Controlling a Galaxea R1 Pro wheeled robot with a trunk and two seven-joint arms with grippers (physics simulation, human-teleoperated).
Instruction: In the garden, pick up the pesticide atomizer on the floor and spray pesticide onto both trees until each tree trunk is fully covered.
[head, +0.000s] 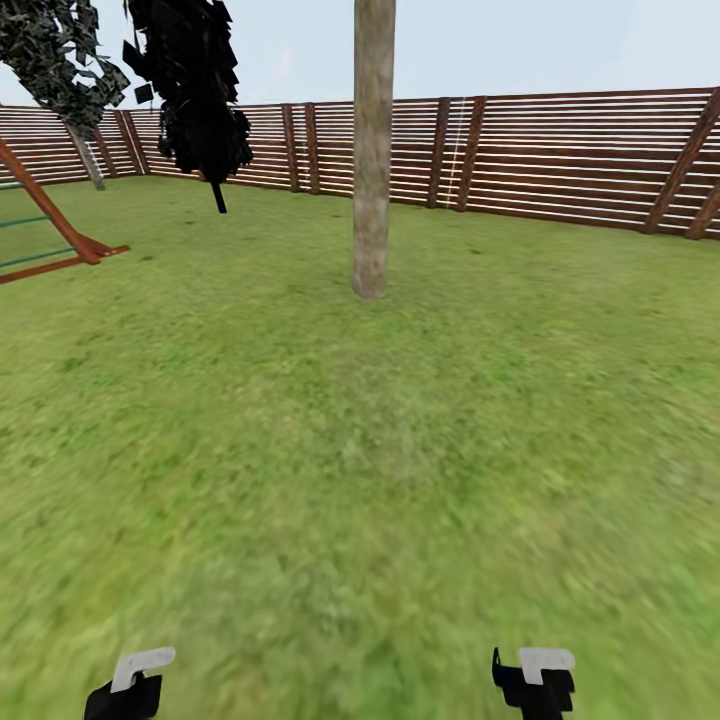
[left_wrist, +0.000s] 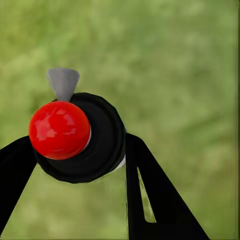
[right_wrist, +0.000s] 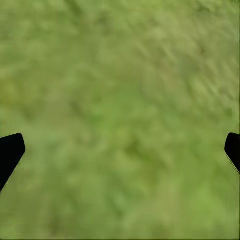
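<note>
My left end effector (left_wrist: 75, 150) is clamped around the pesticide atomizer (left_wrist: 95, 145), its red top (left_wrist: 59, 130) facing the wrist camera. My right end effector (right_wrist: 120, 150) is spread wide over bare lawn (head: 400, 480). Ahead, well apart, stands a tree trunk (head: 372, 150); behind it runs the slatted fence (head: 560, 150).

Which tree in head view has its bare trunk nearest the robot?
The thick, straight grey-brown tree trunk at centre, rooted in the green lawn well forward of the brown slatted fence. The two dark-foliaged trees upper left stand farther back.
</note>
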